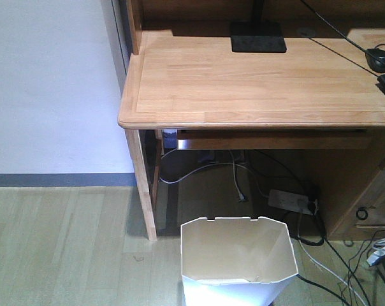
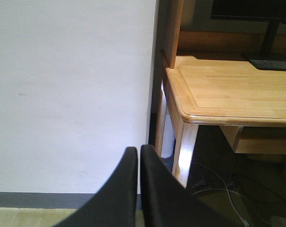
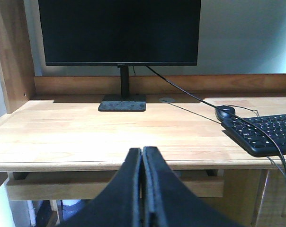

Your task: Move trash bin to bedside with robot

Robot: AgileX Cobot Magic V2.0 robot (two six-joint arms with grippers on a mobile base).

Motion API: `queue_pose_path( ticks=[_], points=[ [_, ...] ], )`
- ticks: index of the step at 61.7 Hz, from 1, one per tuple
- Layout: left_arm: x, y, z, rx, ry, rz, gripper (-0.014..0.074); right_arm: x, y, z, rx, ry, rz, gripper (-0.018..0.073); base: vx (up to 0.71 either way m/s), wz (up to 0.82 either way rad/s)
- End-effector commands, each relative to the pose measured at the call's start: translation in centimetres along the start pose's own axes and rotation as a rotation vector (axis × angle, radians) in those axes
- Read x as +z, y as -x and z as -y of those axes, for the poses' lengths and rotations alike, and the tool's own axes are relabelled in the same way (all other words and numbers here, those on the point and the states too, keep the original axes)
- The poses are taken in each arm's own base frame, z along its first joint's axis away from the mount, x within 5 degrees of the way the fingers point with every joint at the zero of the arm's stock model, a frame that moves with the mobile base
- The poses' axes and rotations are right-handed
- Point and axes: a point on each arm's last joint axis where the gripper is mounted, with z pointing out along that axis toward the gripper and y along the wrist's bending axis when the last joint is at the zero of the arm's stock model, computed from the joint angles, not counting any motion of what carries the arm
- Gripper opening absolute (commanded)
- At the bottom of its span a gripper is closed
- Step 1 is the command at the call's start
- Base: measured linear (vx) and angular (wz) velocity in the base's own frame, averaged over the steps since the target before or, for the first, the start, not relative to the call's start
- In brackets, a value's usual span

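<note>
The white trash bin (image 1: 237, 261) stands on the floor at the bottom middle of the front view, just in front of the light wooden desk (image 1: 256, 83). Its cream inside looks empty. The bed is out of view. My left gripper (image 2: 138, 152) is shut and empty, facing the white wall and the desk's left corner (image 2: 185, 111). My right gripper (image 3: 142, 152) is shut and empty, level with the desk's front edge and facing the monitor (image 3: 119, 33). Neither gripper shows in the front view, and neither wrist view shows the bin.
A monitor base (image 1: 257, 37), a mouse (image 3: 225, 112) and a keyboard (image 3: 266, 132) lie on the desk. A power strip (image 1: 289, 201) and loose cables (image 1: 320, 255) lie on the floor under and right of the desk. A white wall (image 1: 52, 83) stands at left over wooden flooring (image 1: 58, 248).
</note>
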Motion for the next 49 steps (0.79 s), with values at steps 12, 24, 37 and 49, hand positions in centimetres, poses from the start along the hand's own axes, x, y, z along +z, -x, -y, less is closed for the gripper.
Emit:
queue_pose_path(
  ticks=[12, 24, 37, 49],
  points=[
    [-0.02, 0.27, 0.00, -0.008, -0.003, 0.068, -0.0006, -0.10, 0.48, 0.04, -0.008, -0.007, 0.077, -0.0009, 0.00, 0.00],
    [-0.02, 0.27, 0.00, -0.008, -0.003, 0.068, -0.0006, -0.10, 0.48, 0.04, -0.008, -0.007, 0.077, -0.0009, 0.00, 0.00],
    [-0.02, 0.27, 0.00, -0.008, -0.003, 0.068, -0.0006, -0.10, 0.48, 0.02, -0.008, -0.003, 0.078, -0.0009, 0.00, 0.00],
    [-0.02, 0.28, 0.00, -0.009, -0.004, 0.068, -0.0006, -0.10, 0.48, -0.01, -0.008, 0.002, 0.078, -0.0009, 0.00, 0.00]
  ],
)
